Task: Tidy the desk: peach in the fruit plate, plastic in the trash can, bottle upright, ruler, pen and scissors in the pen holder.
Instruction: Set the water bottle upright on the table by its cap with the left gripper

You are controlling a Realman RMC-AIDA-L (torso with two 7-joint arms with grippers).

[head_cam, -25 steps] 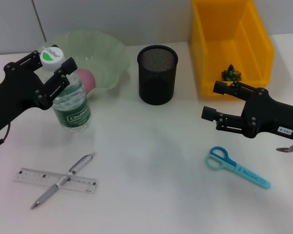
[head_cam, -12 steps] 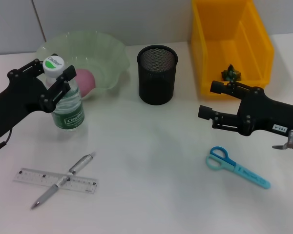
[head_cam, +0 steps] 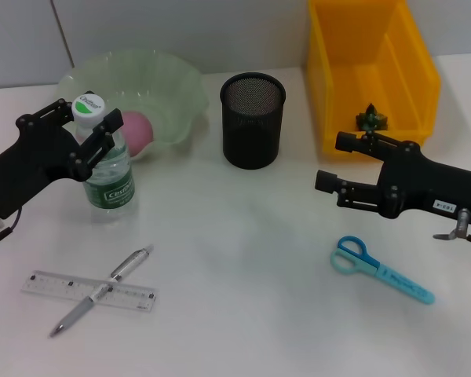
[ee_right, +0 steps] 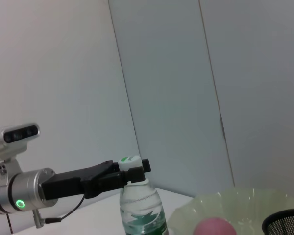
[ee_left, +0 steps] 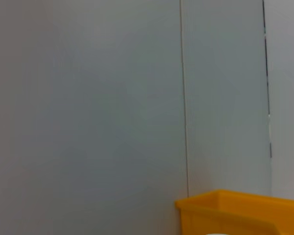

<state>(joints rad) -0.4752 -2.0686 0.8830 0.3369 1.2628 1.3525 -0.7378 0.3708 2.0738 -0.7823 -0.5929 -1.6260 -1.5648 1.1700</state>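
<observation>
Taking the pen holder (head_cam: 253, 120) as our landmark, nearest us and to its left we see the pen (head_cam: 102, 290) lying crossed over the ruler (head_cam: 89, 290) on the white tabletop (head_cam: 235, 251). Near us and to its right lie the scissors (head_cam: 381, 269). Just beyond them our right hand (head_cam: 326, 162) hovers with its fingers spread, gripping nothing. Left of the holder, our left hand (head_cam: 85, 133) is clenched around the neck of the bottle (head_cam: 104, 161), which stands upright on the tabletop. Behind the bottle the peach (head_cam: 136, 129) rests in the fruit plate (head_cam: 169, 75). Farther right of the holder stands the trash can (head_cam: 371, 75), a dark green scrap (head_cam: 370, 118) inside.
</observation>
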